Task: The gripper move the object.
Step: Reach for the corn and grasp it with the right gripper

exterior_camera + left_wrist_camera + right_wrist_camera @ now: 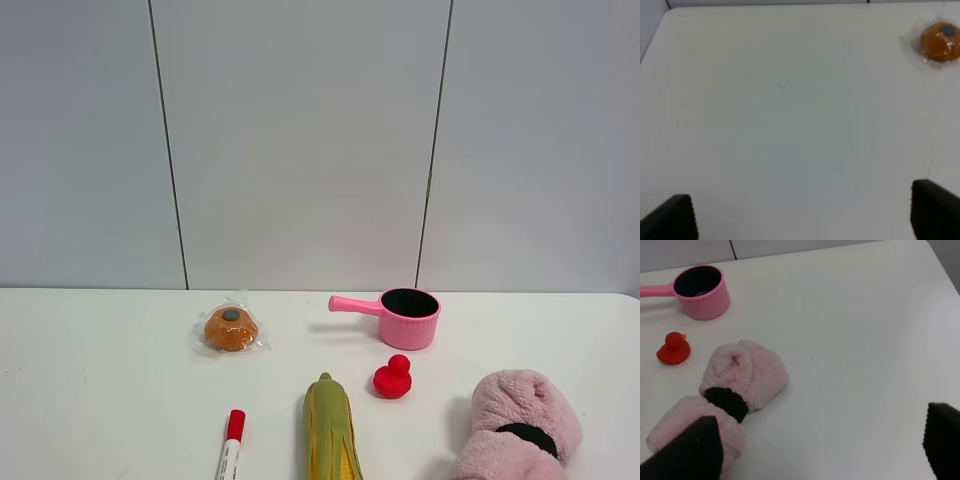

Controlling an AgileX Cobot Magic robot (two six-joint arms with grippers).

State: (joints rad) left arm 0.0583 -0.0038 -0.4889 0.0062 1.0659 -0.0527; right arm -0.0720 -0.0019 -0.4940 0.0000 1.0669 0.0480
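Note:
The toy corn cob [332, 438], yellow with olive-green husk, lies lengthwise at the table's front middle, its near end cut off by the frame edge. It shows in neither wrist view. Neither gripper shows in the exterior view. In the left wrist view my left gripper [802, 220] is open and empty over bare white table, with its dark fingertips [672, 219] at the frame's lower corners. In the right wrist view my right gripper [815, 450] is open and empty, with one fingertip [687, 452] in front of the pink plush.
A pink pan [410, 317] stands behind a red toy duck [392, 378]. A pink plush item [520, 425] lies front right. A red-capped white marker [231, 445] lies left of the corn. A wrapped orange bun [231, 329] sits back left.

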